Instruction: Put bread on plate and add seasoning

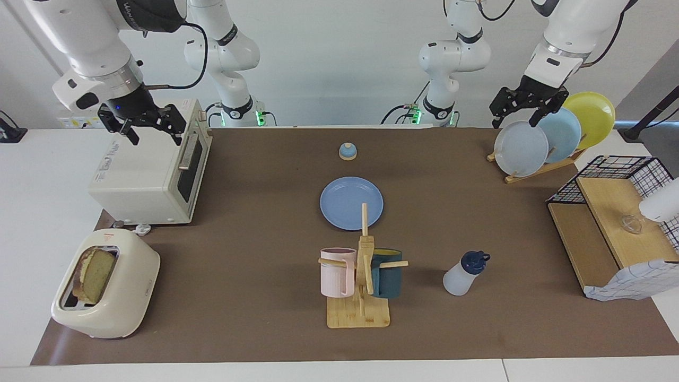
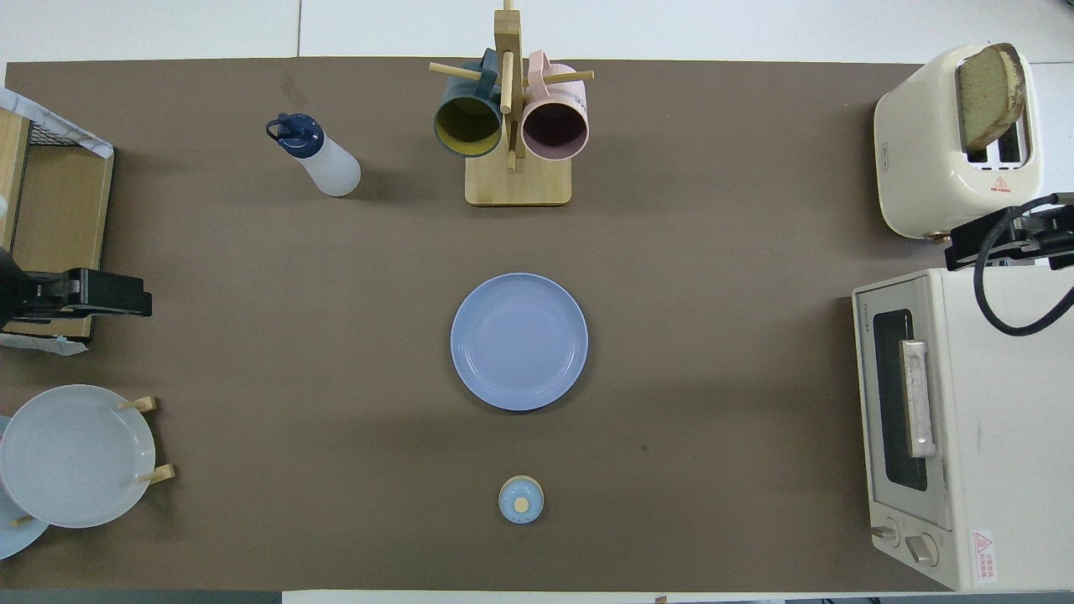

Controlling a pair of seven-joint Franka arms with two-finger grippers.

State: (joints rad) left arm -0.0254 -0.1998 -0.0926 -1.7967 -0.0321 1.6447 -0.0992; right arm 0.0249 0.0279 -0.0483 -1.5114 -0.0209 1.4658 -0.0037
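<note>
You have one slice of bread (image 1: 95,275), one flat blue plate (image 1: 351,202) and one seasoning bottle (image 1: 465,274) to work with. You also have two mugs, three standing plates, one toaster, one toaster oven and one little bell.

The bread is pale yellow-tan with a dark brown crust. It stands up in a slot of the cream toaster (image 1: 109,286), at the right arm's end of the table. The blue plate is round with a low rim and nothing on it. It lies flat in the middle of the brown mat. The bell (image 1: 347,151) with the blue top sits nearer to the robots than the plate.

The seasoning bottle is milky white with a dark blue cap. It stands beside the wooden mug rack (image 1: 362,286), toward the left arm's end. A pink mug (image 1: 336,271) and a dark teal mug (image 1: 387,273) hang on that rack, which is farther from the robots than the plate.

Your right gripper (image 1: 154,131) hangs over the white toaster oven (image 1: 151,170), its fingers spread wide and holding nothing. Your left gripper (image 1: 522,111) hangs near the plate rack (image 1: 536,167), where a grey-blue, a light blue and a yellow plate stand. Its fingers are spread too, with nothing between them.
</note>
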